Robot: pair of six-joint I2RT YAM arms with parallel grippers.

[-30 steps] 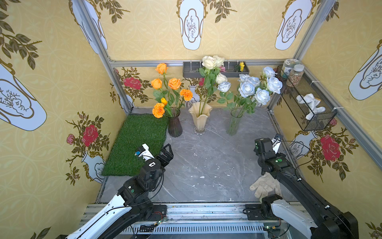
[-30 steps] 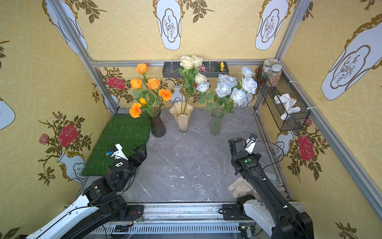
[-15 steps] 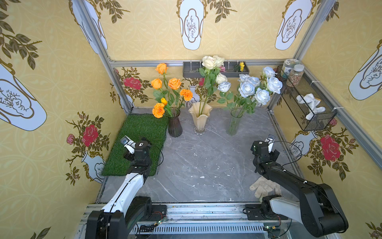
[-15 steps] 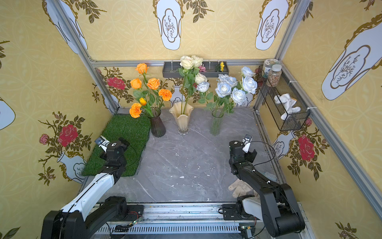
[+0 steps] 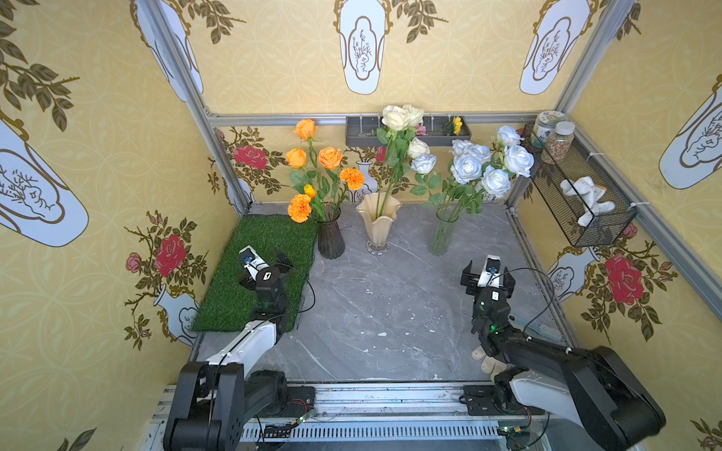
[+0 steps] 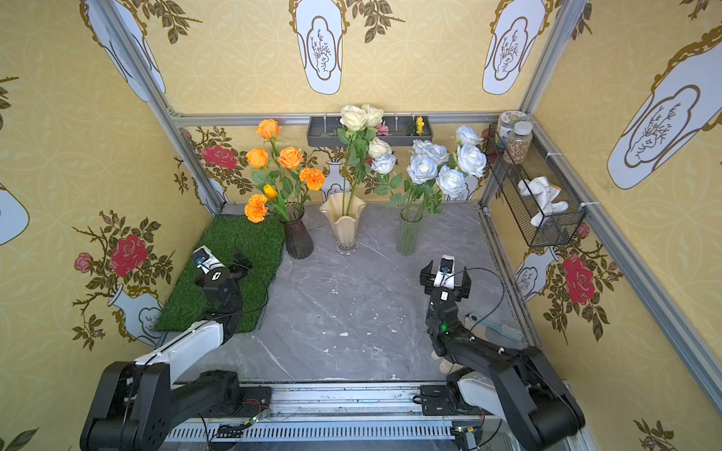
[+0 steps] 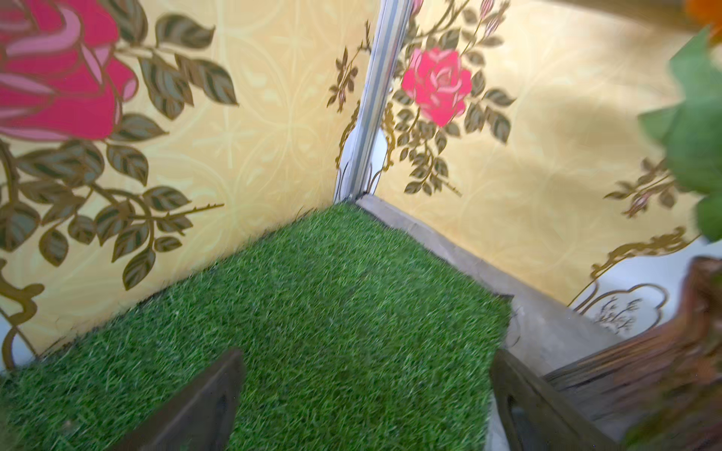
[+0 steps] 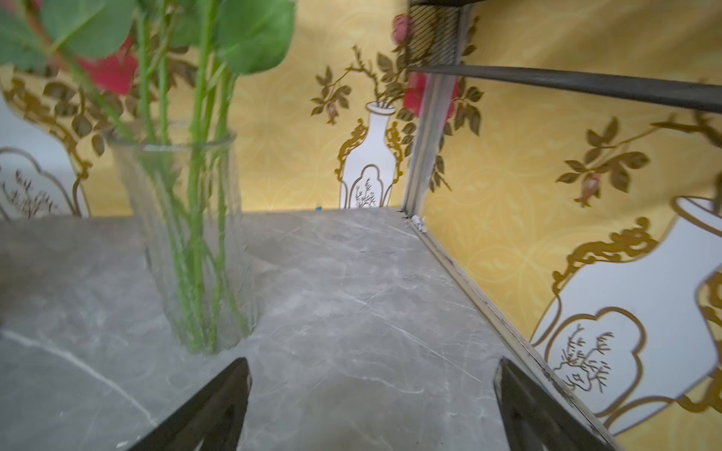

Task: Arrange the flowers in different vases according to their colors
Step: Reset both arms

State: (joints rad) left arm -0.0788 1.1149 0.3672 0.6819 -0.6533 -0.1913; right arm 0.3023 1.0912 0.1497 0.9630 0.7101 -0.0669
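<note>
The left gripper (image 5: 263,269), wide open and empty, has swung within the last second leftward over the mat (image 5: 258,234) and now faces the corner. The dark vase (image 5: 331,242) of orange flowers (image 5: 330,157) stands ahead to its right. The right gripper (image 5: 487,275), equally spread and holding nothing, has shifted a little and turned. The clear vase (image 5: 441,234) of pale-blue roses (image 5: 467,168) stands ahead to its left, and the cream vase (image 5: 378,224) with cream roses (image 5: 395,117) further left. Vases and flowers are unmoved.
</note>
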